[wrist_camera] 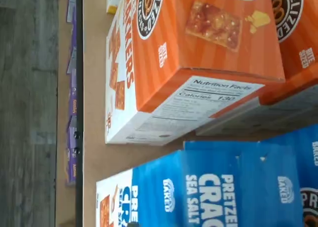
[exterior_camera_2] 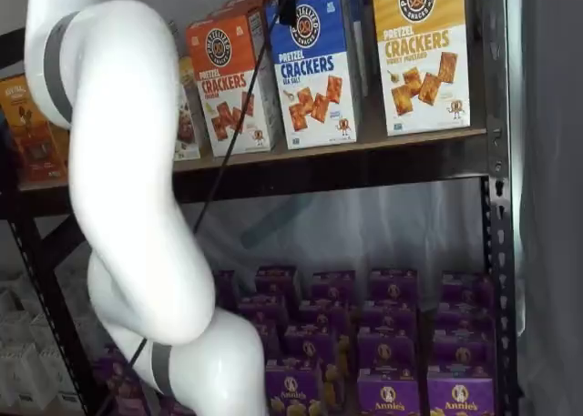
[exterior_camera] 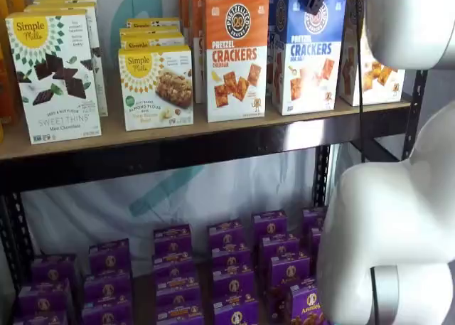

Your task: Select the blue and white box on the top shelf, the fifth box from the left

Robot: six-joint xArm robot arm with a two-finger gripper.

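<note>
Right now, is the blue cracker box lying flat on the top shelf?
No, the blue and white box stands upright on the top shelf, beside the orange Crackers box.

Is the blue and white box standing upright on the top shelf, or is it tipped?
Upright: the blue and white box stands on its base on the top shelf, front facing out.

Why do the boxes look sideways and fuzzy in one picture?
The wrist view is turned on its side and close, so the blue and white box and orange box look soft. In a shelf view the top shelf beam shines with glare.
</note>
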